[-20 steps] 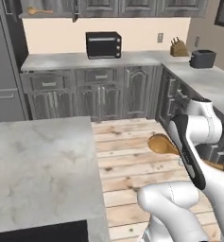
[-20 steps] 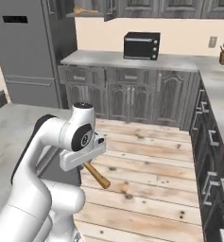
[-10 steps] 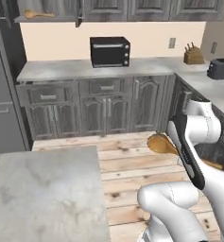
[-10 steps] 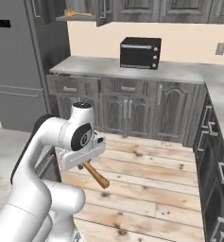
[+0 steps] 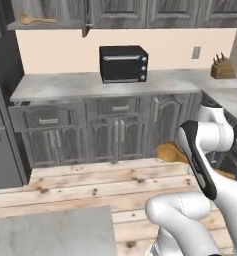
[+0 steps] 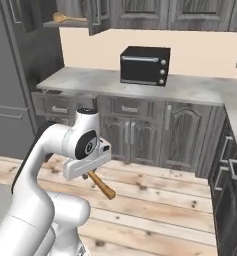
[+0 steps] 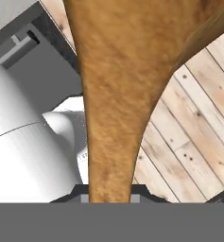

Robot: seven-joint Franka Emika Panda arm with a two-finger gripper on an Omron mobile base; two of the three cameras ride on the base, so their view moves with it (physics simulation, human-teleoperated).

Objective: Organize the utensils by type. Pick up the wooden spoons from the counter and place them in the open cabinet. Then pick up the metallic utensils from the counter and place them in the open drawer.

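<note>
Note the fingers point(image 7: 108, 196) pinch a light orange-brown wooden spoon point(image 7: 118, 94); your arm hides its handle middle in the left base view.

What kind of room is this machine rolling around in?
It looks like a home kitchen: dark grey cupboards under a marbled stone counter, a black toaster oven on it, and a knife block in the corner.

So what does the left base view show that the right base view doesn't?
Left base view: the held wooden spoon's oval bowl beside the arm, and a knife block on the counter. Right base view: the gripper shut on the spoon's handle. Both share the black toaster oven and another wooden spoon on the open cabinet's shelf.
</note>
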